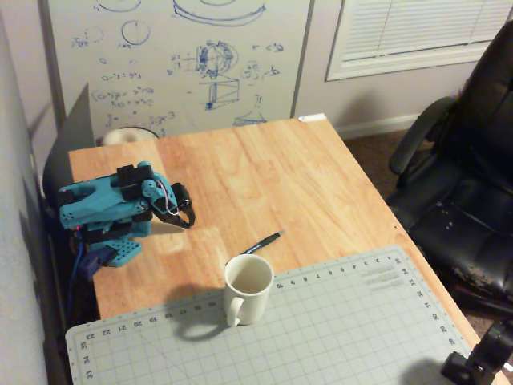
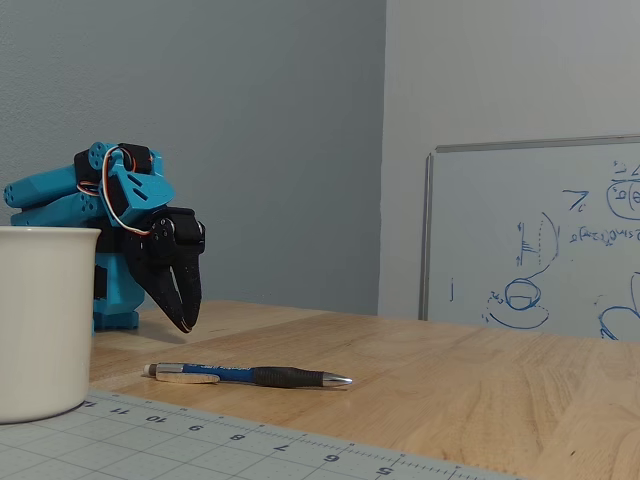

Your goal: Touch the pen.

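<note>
The pen (image 1: 263,243) is thin and dark blue with a silvery tip. It lies flat on the wooden table, just beyond the white mug (image 1: 248,288). In the low fixed view it lies in front (image 2: 250,375), tip pointing right, next to the mug (image 2: 45,320). My blue arm is folded at the left. Its black gripper (image 1: 186,220) points down, jaws together, empty, hovering just above the table and well left of the pen. In the low fixed view the gripper (image 2: 184,322) hangs behind the pen, apart from it.
A grey cutting mat (image 1: 321,329) covers the near part of the table (image 1: 264,168). A whiteboard (image 1: 176,56) leans at the far edge. A black office chair (image 1: 465,192) stands at the right. A black object (image 1: 473,361) sits at the bottom right corner.
</note>
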{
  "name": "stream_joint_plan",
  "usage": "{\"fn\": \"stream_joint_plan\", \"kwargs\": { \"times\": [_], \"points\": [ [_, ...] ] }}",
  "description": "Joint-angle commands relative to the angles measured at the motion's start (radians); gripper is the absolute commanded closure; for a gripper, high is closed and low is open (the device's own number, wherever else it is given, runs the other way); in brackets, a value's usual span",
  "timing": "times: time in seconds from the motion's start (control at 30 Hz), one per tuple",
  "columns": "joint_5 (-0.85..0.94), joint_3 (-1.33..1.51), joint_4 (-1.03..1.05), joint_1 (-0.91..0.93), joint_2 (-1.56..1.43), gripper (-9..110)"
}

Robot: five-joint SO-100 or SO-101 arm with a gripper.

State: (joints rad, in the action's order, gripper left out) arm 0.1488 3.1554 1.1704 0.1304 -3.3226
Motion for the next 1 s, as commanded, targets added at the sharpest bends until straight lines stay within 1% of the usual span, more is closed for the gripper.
{"fn": "stream_joint_plan", "kwargs": {
  "times": [0.0,0.37,0.5,0.73,0.97],
  "points": [
    [-0.005,-0.014,0.000,-0.003,-0.032,101],
    [0.011,-0.029,-0.014,-0.015,-0.032,101],
    [-0.006,-0.164,-0.054,-0.092,0.005,101],
    [-0.006,-0.460,-0.094,-0.120,0.396,101],
    [-0.008,-0.799,-0.221,-0.120,0.851,101]
  ]
}}
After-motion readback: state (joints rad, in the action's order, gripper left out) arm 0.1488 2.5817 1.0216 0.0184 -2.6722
